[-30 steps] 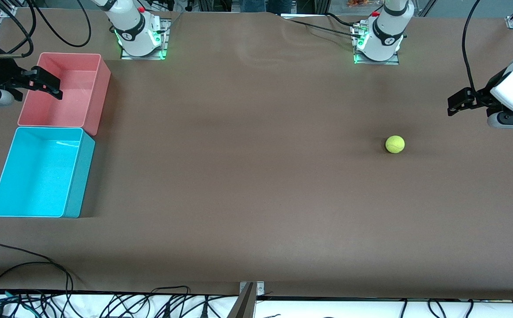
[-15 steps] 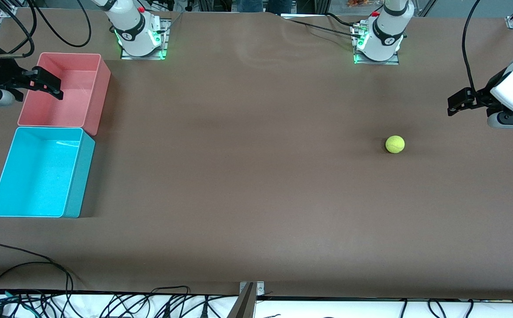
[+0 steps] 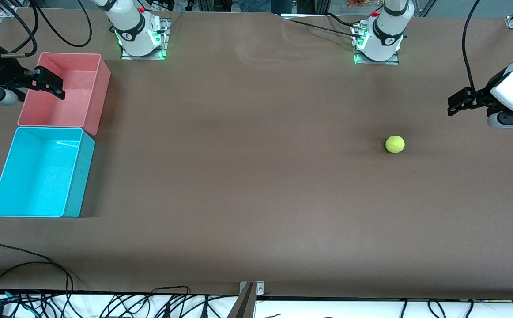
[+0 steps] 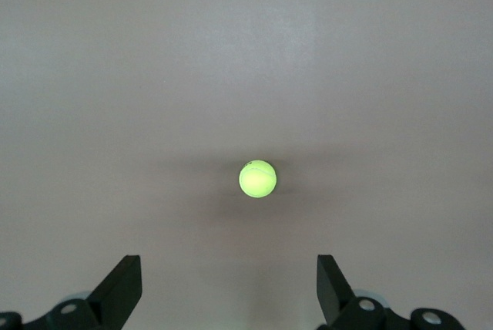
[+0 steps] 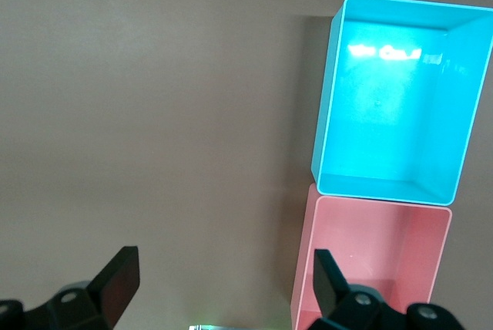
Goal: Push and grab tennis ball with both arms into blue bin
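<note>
The tennis ball (image 3: 395,144) lies still on the brown table toward the left arm's end, and shows in the left wrist view (image 4: 258,179) ahead of the open fingers. My left gripper (image 3: 453,105) (image 4: 229,262) is open and empty, in the air over bare table, apart from the ball. The blue bin (image 3: 77,185) stands empty at the right arm's end, also in the right wrist view (image 5: 327,114). My right gripper (image 3: 55,86) (image 5: 225,254) is open and empty over the edge of the pink bin.
A pink bin (image 3: 75,106) (image 5: 370,260) touches the blue bin, farther from the front camera. Cables (image 3: 40,269) lie along the table's near edge. The two arm bases (image 3: 139,39) (image 3: 378,42) stand at the table's back edge.
My right gripper has shifted slightly over the pink bin. The ball and my left gripper have not moved.
</note>
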### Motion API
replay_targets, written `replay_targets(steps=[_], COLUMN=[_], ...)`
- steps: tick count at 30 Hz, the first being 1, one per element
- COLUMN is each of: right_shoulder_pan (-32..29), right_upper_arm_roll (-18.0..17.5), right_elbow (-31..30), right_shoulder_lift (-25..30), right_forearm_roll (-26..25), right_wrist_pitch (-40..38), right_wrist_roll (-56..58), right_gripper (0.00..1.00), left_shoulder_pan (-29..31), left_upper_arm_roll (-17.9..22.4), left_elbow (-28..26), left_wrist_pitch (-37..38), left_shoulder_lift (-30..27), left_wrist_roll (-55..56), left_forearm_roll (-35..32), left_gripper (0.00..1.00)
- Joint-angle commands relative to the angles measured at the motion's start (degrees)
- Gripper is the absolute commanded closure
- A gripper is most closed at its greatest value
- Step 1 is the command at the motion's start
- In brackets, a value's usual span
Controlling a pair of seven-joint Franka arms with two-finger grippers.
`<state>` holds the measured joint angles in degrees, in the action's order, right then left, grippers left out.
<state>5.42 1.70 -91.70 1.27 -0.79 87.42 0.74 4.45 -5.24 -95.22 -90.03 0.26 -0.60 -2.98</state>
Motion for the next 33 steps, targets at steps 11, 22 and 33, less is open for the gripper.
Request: replay_targets(steps=[11,22,33], right_shoulder_pan=[0.1,0.1,0.3], right_upper_arm_roll=[-0.1,-0.1,-0.5], right_elbow=[0.8,0.8,0.8], right_shoulder_lift=[0.2,0.2,0.2], right_forearm_roll=[0.0,0.0,0.0], right_wrist_pitch=[-0.9,-0.8,-0.9], right_wrist_roll=[-0.2,-0.2,-0.2], right_gripper=[0.00,0.00,0.00], left_shoulder_pan=[0.3,0.3,0.5], left_upper_arm_roll=[0.0,0.0,0.1], left_elbow=[-0.1,-0.1,-0.1], left_wrist_pitch=[-0.3,-0.3,-0.3], left_shoulder_lift=[-0.7,-0.7,-0.7], left_wrist_roll=[-0.4,-0.4,-0.5], left_forearm_roll=[1.0,1.0,3.0], left_gripper=[0.00,0.00,0.00])
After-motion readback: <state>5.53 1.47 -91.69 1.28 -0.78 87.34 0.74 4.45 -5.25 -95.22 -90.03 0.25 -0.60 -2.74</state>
